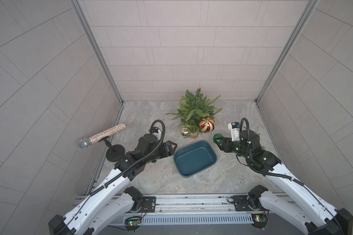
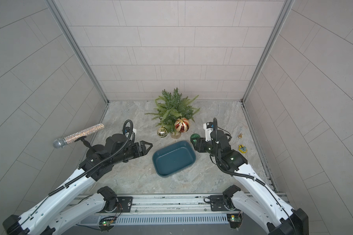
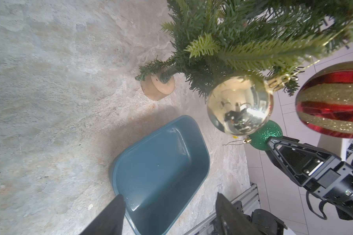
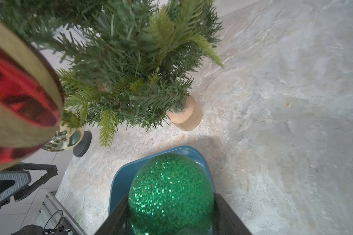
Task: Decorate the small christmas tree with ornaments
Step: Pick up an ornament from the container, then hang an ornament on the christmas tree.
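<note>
The small christmas tree (image 1: 196,109) (image 2: 172,109) stands at the back on its wooden stump (image 3: 157,87). Two ornaments hang from its lower front branches: a red-and-gold striped ball (image 1: 206,125) (image 3: 332,101) and a shiny gold ball (image 1: 185,131) (image 3: 239,105). My right gripper (image 1: 218,140) (image 4: 171,201) is shut on the green glitter ball (image 2: 194,138) (image 4: 171,193), held just right of the tree's base, above the tray's far corner. My left gripper (image 1: 172,147) (image 3: 169,198) hangs open and empty left of the tray.
An empty blue tray (image 1: 195,158) lies in the middle of the table. A glittery microphone on a black stand (image 1: 102,138) is at the left wall. A tiny gold trinket (image 2: 240,136) and a small yellow object (image 2: 242,148) lie at the right.
</note>
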`<state>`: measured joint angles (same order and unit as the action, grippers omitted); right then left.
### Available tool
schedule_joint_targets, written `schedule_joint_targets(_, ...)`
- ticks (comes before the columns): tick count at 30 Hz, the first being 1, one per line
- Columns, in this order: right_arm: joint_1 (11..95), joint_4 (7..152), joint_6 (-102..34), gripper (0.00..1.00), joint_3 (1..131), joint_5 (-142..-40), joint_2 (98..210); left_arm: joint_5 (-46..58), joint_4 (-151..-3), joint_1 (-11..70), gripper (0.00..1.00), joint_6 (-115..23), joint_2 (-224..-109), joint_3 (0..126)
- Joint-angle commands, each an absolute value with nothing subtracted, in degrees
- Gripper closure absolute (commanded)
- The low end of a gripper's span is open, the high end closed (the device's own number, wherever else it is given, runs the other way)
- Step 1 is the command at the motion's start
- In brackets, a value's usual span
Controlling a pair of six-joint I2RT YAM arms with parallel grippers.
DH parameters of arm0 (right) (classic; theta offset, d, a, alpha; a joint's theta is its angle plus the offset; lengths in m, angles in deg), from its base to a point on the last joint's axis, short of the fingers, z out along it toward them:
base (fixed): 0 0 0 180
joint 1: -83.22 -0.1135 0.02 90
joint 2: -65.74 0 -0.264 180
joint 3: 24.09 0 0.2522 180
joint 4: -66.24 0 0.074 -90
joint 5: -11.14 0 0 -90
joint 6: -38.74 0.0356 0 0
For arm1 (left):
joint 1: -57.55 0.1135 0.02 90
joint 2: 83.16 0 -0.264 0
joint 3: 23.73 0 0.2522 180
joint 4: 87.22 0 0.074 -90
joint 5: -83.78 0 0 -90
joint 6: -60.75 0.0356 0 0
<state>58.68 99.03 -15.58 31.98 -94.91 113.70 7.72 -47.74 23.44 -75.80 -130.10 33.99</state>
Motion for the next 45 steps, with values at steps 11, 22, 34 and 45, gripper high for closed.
schedule_joint_targets(11, 66.03, 106.27, -20.42, 0.48, 52.62, -97.21, 119.66, 11.05, -52.89, 23.89, 0.26, -76.1, -130.35, 36.96)
schedule_joint_targets(22, 66.34, 102.23, -18.18, 0.47, 65.71, -98.98, 130.75, 11.89, -54.11, 23.88, 0.26, -76.54, -130.43, 36.99)
schedule_joint_targets(34, 64.35, 100.13, -16.41, 0.48, 73.0, -100.74, 136.54, 11.92, -54.29, 23.89, 0.26, -76.54, -131.89, 37.63)
schedule_joint_targets(45, 63.36, 100.26, -16.69, 0.48, 75.48, -100.33, 139.07, 12.06, -54.59, 23.89, 0.26, -76.54, -132.94, 37.37)
